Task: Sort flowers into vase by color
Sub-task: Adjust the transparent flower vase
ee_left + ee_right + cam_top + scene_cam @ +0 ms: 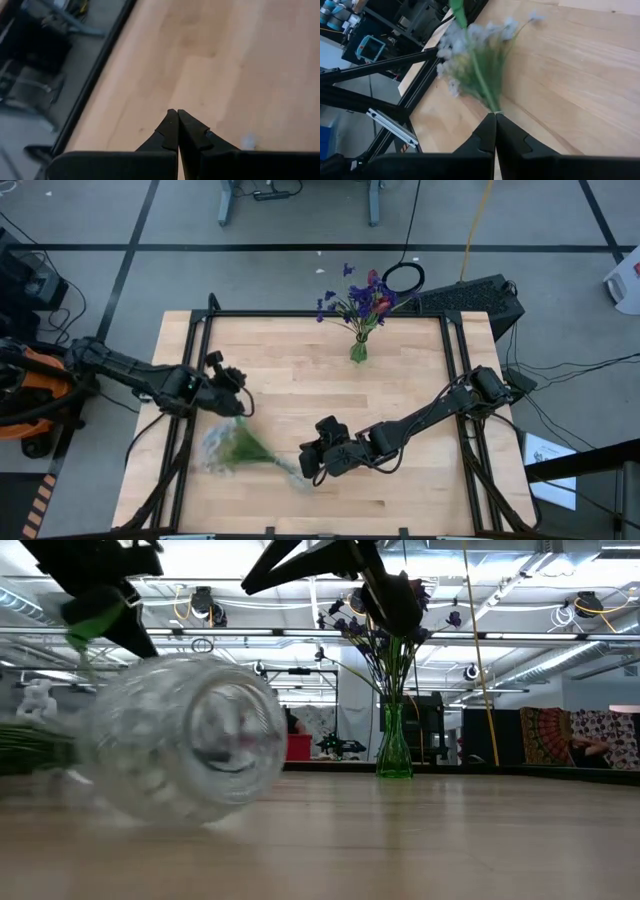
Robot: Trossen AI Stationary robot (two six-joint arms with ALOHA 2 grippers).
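Observation:
A white blossom spray (232,448) on thin green stems shows blurred near the table's near-left part, and again in the right wrist view (475,60). My right gripper (310,462) is above the spray's stem end, shut and empty. My left gripper (238,400) is shut and empty just beyond the blossoms, with only bare table ahead of it in its wrist view (177,114). A green vase (358,351) stands at the far edge and holds purple-blue sprays and a dark red bud (381,306). A clear dimpled glass vase (185,745) lies on its side, blurred. My right gripper holds nothing between its two shut fingers, above where the white spray's green stems gather at their lower end (494,109). The fingers come at a slant from the table's right, along the stems. The blossoms fan out beyond the fingertips toward the table's left. Whether they rest on the table, I cannot tell.
The green vase with its flowers (393,740) stands upright at the middle of the far edge. Black frame rails (190,380) run along the table's left and right sides. Bare wood (400,400) lies between the grippers and the green vase.

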